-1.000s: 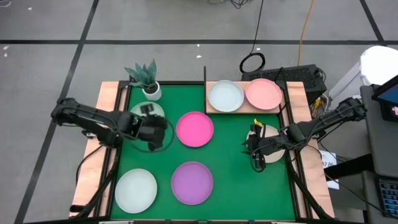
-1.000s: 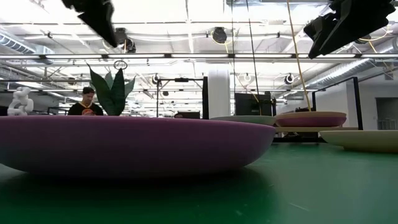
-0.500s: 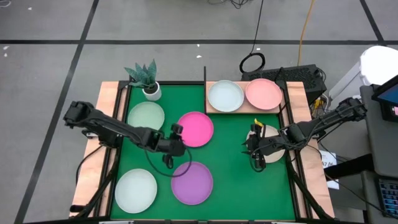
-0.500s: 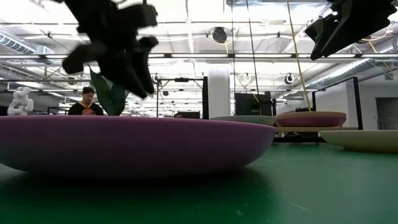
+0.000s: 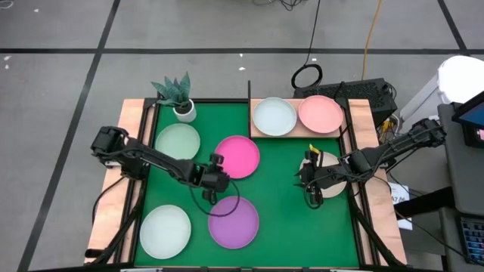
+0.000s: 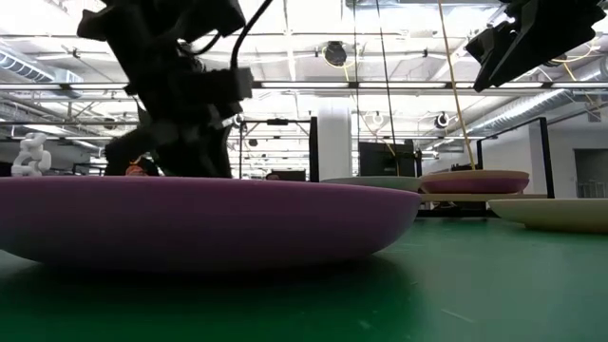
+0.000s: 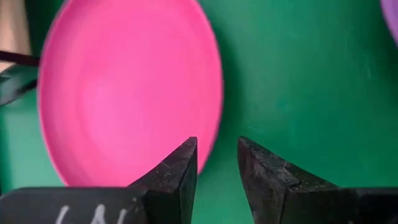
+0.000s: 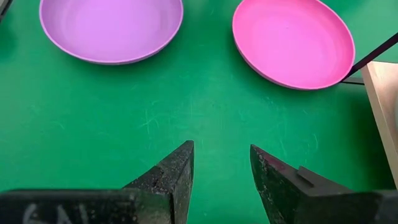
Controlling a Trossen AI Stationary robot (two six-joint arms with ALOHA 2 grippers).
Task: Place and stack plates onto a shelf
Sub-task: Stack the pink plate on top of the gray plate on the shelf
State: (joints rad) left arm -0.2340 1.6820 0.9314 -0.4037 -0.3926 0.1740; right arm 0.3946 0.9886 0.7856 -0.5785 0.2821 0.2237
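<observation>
My left gripper is open over the green mat, low at the near rim of the hot pink plate. In the left wrist view one finger stands over the plate's bowl and the other over the mat outside the rim; no touch shows. A purple plate lies just near of the left gripper. My right gripper is open and waits above the mat beside the beige plate. A pale plate and a salmon plate rest on the wooden shelf.
A mint plate and a pale plate lie on the mat's left side. A potted plant stands at the far left corner. A dark upright post marks the shelf's left end. Bare mat lies between the arms.
My left gripper has swung from above the mint plate toward the table's right and near side, and has come down to the hot pink plate's near rim. The mint plate now shows almost whole. The right arm has kept still.
</observation>
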